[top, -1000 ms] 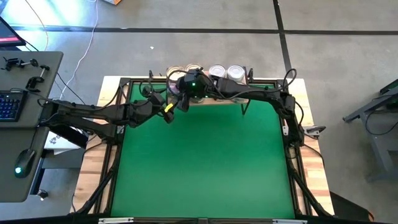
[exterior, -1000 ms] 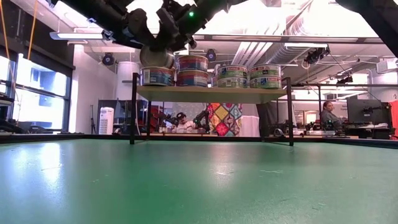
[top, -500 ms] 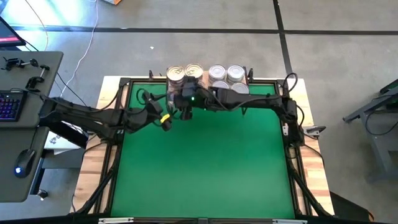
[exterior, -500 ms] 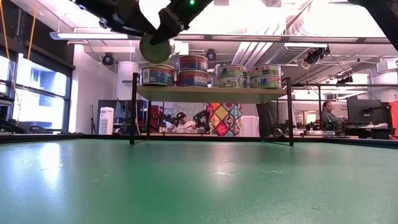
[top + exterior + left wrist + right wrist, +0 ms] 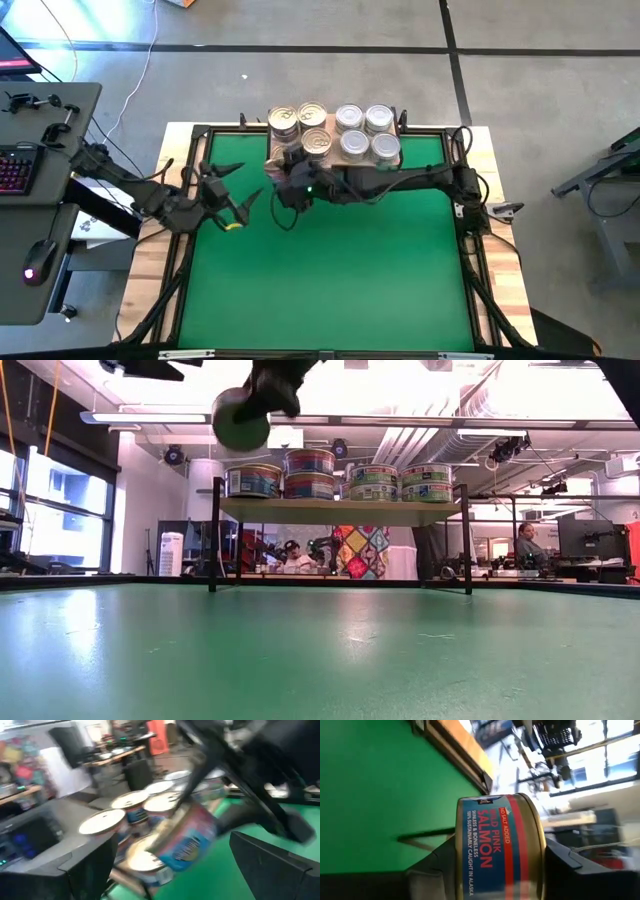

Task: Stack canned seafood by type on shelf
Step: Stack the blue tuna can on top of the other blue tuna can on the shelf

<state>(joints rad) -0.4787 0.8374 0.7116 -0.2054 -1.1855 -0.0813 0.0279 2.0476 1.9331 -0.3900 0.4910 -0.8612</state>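
The shelf [image 5: 340, 511] stands at the table's far edge. On it are gold-lidded tins [image 5: 312, 113] on the left and silver-lidded tins [image 5: 364, 119] on the right, partly stacked. My right gripper [image 5: 288, 192] hovers just in front of the shelf's left part, shut on a pink salmon tin [image 5: 497, 845] with a blue and red label. The same tin shows high up in the low view [image 5: 240, 418]. My left gripper [image 5: 238, 205] hangs open over the table's left side, touching nothing. My right gripper pinches the salmon tin between its two fingers [image 5: 436, 864], one on each flat end, so the labelled side wall [image 5: 485, 851] faces the wrist camera. It reaches in from the table's right, slanting slightly down. The tin is lifted clear of shelf and table, turned on edge.
The green tabletop [image 5: 330, 270] stretches in front of the shelf. A desk with keyboard and mouse [image 5: 40, 170] stands to the left of the table. A person [image 5: 527, 545] sits in the room behind.
My right gripper has drawn back from above the shelf's left stack toward the table's near edge, rolling as it went; the tin came away with it and now stands on edge. My left gripper, still open, has swung away toward the table's left edge.
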